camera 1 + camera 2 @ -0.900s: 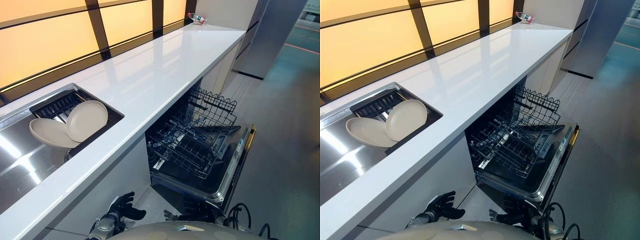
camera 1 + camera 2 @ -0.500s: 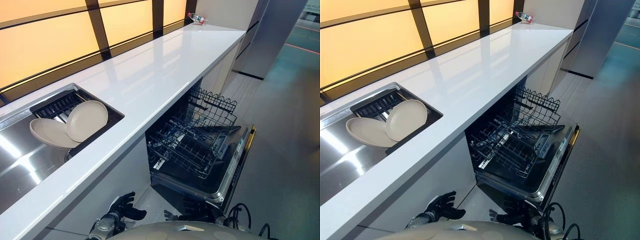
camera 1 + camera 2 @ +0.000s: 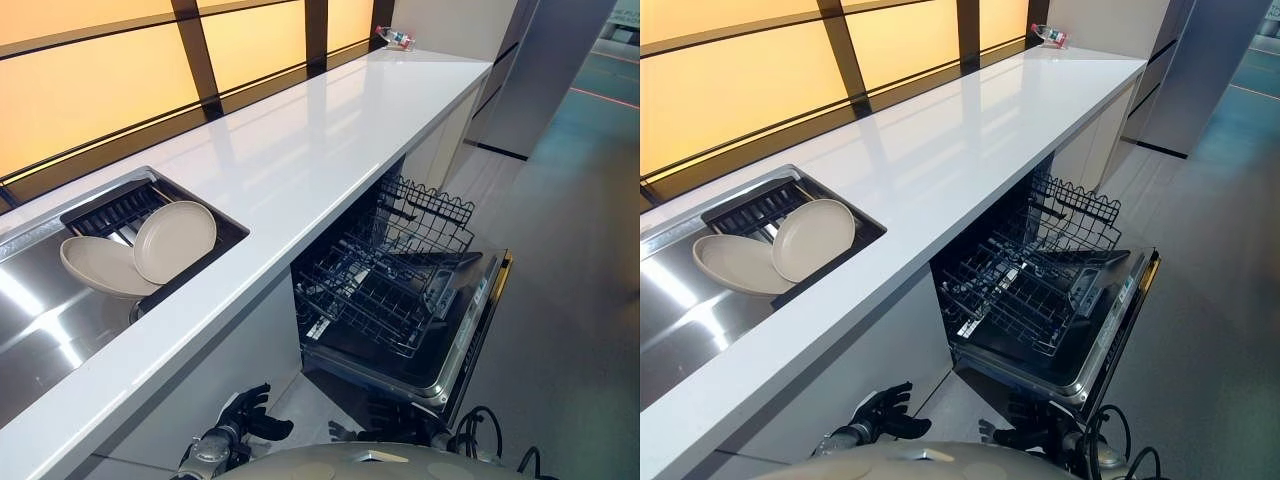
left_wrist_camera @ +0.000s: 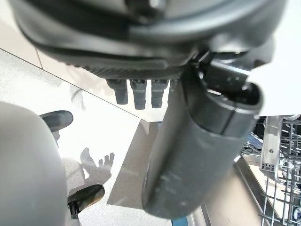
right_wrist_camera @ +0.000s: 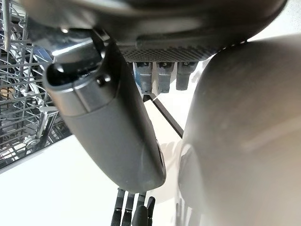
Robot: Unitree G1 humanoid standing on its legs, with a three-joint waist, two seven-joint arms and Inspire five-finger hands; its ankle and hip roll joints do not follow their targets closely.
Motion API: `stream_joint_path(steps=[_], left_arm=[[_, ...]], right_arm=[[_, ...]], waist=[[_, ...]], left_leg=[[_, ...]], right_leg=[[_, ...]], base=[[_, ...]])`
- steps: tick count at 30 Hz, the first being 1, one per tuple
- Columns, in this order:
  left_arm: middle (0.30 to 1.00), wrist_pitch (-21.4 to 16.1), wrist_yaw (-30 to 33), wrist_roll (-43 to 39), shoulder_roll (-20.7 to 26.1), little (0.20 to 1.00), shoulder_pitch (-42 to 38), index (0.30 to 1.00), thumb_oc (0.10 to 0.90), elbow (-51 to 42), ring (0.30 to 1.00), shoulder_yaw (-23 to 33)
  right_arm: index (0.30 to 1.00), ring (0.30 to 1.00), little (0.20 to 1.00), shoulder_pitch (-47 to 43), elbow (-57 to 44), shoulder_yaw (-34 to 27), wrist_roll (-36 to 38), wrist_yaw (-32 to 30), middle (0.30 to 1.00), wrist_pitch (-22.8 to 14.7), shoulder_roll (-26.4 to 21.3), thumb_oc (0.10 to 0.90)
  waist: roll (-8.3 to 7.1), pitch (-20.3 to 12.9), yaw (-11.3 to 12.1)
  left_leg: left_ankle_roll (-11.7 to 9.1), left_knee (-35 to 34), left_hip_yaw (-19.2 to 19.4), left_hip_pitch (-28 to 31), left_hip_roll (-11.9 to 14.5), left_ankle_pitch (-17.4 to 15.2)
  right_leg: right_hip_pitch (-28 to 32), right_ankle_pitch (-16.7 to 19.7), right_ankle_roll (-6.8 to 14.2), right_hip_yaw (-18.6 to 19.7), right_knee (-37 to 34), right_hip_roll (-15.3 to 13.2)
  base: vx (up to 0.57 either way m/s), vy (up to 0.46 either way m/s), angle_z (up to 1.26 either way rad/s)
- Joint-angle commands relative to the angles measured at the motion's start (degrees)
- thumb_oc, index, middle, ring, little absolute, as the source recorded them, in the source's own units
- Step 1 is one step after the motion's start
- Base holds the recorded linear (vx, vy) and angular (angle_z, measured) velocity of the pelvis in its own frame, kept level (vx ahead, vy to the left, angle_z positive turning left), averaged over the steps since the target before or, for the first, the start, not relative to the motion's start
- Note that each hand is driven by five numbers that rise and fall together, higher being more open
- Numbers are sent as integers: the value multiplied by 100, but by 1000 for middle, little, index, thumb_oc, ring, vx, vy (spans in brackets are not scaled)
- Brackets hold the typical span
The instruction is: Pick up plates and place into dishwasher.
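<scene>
Right hand [image 5: 117,136] hangs loose and empty, thumb sticking out, fingers straight, with the dishwasher's wire rack [image 5: 21,94] just beside it.

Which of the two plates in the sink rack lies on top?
The right plate, nearer the dishwasher: it leans over the flatter left plate.

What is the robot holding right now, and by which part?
Nothing. Both plates still lie in the sink. The left hand and right hand hang low in front of the counter, fingers relaxed and holding nothing.
</scene>
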Motion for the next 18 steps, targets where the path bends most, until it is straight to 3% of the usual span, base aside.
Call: stream_joint_path(steps=[1, 4, 12, 16, 18], left_arm=[[900, -89, -50, 151, -146, 900, -364, 900, 800, 273, 900, -154], [900, 168, -314, -52, -158, 900, -369, 900, 800, 327, 900, -136], [900, -45, -1926, -683, -8, 900, -663, 900, 800, -400, 900, -415], [900, 472, -2665, -1205, 284, 900, -826, 900, 800, -1777, 900, -739], [900, 773, -2733, -1416, 402, 900, -860, 900, 800, -2337, 900, -800]], right_arm=[[900, 900, 900, -492, 133, 178, -66, 78, 900, -105, 390, 800], [900, 900, 900, -512, 131, 191, -95, 62, 900, -61, 397, 800], [900, 900, 900, -629, -65, 276, -212, 117, 900, 247, 229, 800], [900, 900, 900, -652, -195, 267, -285, 134, 900, 415, 79, 800], [900, 900, 900, -638, -236, 248, -301, 127, 900, 454, 53, 800]], waist=[[-95, 359, -55], [-92, 353, -71], [-9, 367, -139], [94, 392, -164], [120, 393, -164]], left_leg=[[448, 40, 49, 85, -609, -352], [449, 40, 52, 86, -612, -350], [429, 40, 103, 102, -598, -361], [424, 40, 105, 92, -589, -341], [427, 40, 94, 88, -591, -340]], right_leg=[[271, -211, 193, -139, 128, 85], [268, -213, 188, -115, 132, 93], [267, -204, 209, -70, 136, 96], [241, -180, 214, -63, 157, 90], [237, -177, 219, -62, 158, 90]], base=[[0, 0, 0], [0, 0, 0], [-3, 4, 0], [-8, 16, -1], [0, 0, 0]])
